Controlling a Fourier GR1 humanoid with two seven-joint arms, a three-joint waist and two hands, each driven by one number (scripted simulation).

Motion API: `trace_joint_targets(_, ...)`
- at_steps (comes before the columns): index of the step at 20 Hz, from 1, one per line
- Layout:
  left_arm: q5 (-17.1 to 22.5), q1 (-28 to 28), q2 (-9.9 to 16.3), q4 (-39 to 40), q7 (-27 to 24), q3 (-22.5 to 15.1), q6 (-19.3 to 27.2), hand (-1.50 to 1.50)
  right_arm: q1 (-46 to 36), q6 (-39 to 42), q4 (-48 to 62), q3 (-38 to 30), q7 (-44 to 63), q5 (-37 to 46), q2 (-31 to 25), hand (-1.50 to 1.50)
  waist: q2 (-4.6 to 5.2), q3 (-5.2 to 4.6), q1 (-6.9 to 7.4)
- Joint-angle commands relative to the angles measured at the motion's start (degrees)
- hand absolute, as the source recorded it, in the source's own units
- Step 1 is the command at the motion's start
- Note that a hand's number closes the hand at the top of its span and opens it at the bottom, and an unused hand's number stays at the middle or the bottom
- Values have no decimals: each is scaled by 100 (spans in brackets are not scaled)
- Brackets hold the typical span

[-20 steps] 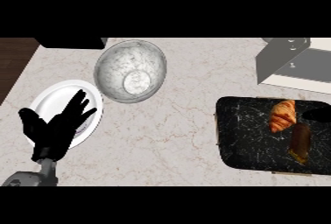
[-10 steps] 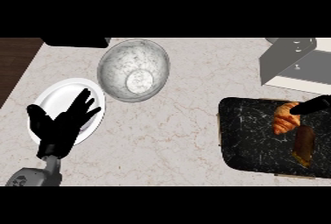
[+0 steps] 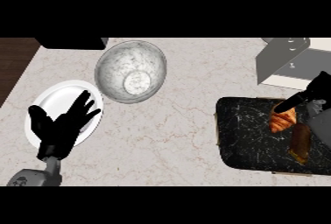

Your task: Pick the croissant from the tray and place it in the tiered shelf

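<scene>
Croissant (image 3: 283, 120) is what we track, and it lies on the black tray (image 3: 249, 131) at the right of the marbled bench (image 3: 174, 131), in the tray's upper right part. Its long axis runs slantwise, from lower left to upper right, with the upper tip pointing towards the shelf.

Going from the left, we see the left robot hand (image 3: 61, 127) resting open with fingers spread and upright, over the lower part of a white plate (image 3: 55, 98). It holds nothing. Just right of the plate and above it stands a grey speckled bowl (image 3: 131, 70), its rim close beside the plate's edge. A dark block (image 3: 71, 42) sits at the top edge, left of the bowl.

Farther right comes the tray, and beside the croissant, lower right, lies a darker brown elongated item (image 3: 301, 142), roughly upright in the view; we cannot tell what it is.

Above the tray stands the grey tiered shelf (image 3: 284, 61). The right robot hand (image 3: 309, 92) comes in from the right edge, its dark fingers stretched down-left with tips at the croissant's upper end; they are not curled round it.
</scene>
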Motion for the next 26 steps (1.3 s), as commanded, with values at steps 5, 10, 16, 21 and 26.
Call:
trace_joint_targets(5, 38, 133, 61, 459, 381, 183, 139, 0, -520, 91, 930, 50, 1364, 597, 756, -150, 43, -76, -123)
trace_joint_targets(10, -124, 342, -89, 748, 1, 104, 117, 0, -551, -54, 1358, 12, 1325, 843, 1151, -150, 52, -74, -172)
trace_joint_targets(16, -4, 366, 37, 776, 15, 284, -35, 0, -669, 185, 1856, -73, 1333, 1107, 1327, -150, 46, -77, -191)
trace_joint_targets(21, -27, 289, -41, 584, 172, 271, 85, 0, -580, 66, 2058, -134, 1305, 1425, 1456, -150, 14, -70, -253)
trace_joint_targets(26, -48, 480, -3, 732, -64, 282, -126, 0, -483, -266, 2326, -278, 976, 1662, 1587, -150, 26, -67, -246)
